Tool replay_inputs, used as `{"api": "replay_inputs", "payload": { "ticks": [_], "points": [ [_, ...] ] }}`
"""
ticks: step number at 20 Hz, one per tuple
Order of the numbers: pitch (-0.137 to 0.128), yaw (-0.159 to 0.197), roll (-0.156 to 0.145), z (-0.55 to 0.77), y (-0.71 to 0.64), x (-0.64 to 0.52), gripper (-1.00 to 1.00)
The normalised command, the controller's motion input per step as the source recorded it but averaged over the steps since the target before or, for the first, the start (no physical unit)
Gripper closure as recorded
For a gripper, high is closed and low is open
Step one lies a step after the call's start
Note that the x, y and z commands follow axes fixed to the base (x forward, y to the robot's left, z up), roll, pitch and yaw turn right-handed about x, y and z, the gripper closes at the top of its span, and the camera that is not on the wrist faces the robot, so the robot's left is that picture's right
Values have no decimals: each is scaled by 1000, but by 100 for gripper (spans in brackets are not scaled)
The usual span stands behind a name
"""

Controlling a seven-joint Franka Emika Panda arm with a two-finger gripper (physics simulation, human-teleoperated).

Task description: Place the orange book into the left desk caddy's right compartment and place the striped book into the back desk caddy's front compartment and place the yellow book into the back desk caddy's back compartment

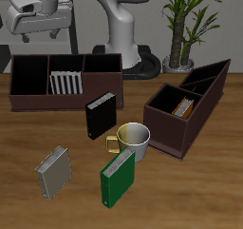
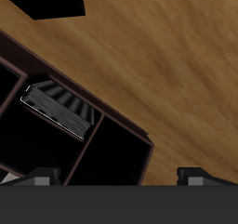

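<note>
The striped book (image 1: 65,83) stands in the middle compartment of the back desk caddy (image 1: 28,98); it also shows in the wrist view (image 2: 58,105), inside the caddy (image 2: 121,125). The orange book (image 1: 183,107) lies in the right desk caddy (image 1: 166,128), in the compartment nearer the table's front edge. My gripper (image 1: 43,38) hangs high above the back caddy, open and empty. In the wrist view its fingertips (image 2: 42,177) stand wide apart with nothing between them. No yellow book shows in either view.
A black book (image 1: 99,116) stands between the two caddies. A pale mug (image 1: 135,140), a green book (image 1: 118,179) and a grey book (image 1: 54,171) sit nearer the table's front edge. A potted plant (image 1: 180,43) stands at the back.
</note>
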Motion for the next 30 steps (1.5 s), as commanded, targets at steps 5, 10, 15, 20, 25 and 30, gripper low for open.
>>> {"api": "replay_inputs", "payload": {
  "ticks": [5,10,15,20,25,30],
  "points": [
    [32,-400,9,58,-112,256,-100],
    [88,-228,200,-74,189,276,-100],
    [20,-120,136,-44,288,408,-100],
    [-1,-102,56,-30,160,343,-100],
    [2,-72,40,-82,132,219,-100],
    [-33,-70,-29,56,86,201,-100]
  ]
}}
